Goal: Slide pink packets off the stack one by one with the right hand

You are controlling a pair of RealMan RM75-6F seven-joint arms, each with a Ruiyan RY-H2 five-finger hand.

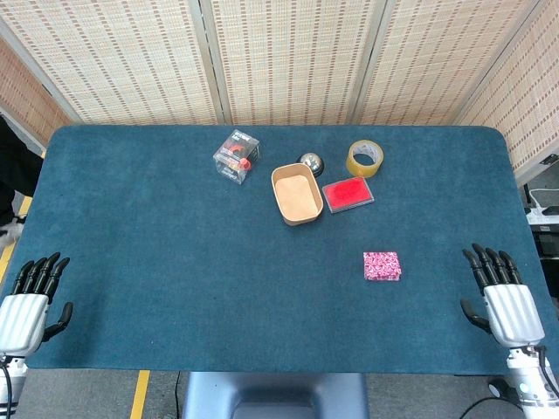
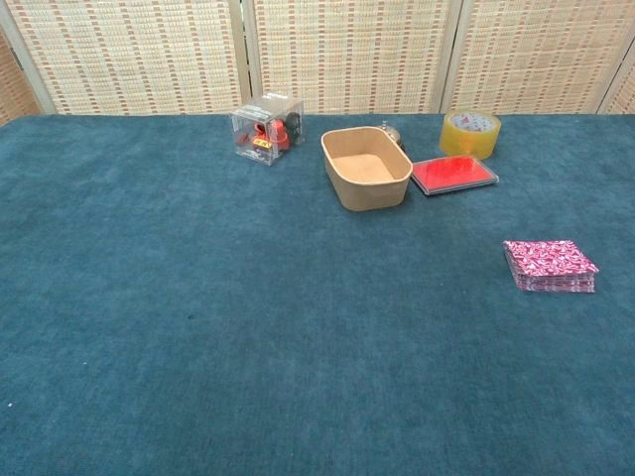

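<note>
A neat stack of pink patterned packets (image 1: 382, 265) (image 2: 551, 265) lies on the blue table (image 1: 175, 262), right of centre. My right hand (image 1: 501, 297) hovers above the table's front right corner, fingers spread and holding nothing, well to the right of the stack. At the front left corner my left hand (image 1: 28, 301) hovers the same way, fingers apart and empty. Neither hand shows in the chest view.
Toward the back stand a tan paper bowl (image 1: 296, 194) (image 2: 366, 167), a red pad in a clear case (image 1: 348, 194) (image 2: 453, 174), a roll of yellow tape (image 1: 364, 158) (image 2: 469, 133), a small metal bell (image 1: 310, 162) and a clear box of red parts (image 1: 237, 155) (image 2: 267, 128).
</note>
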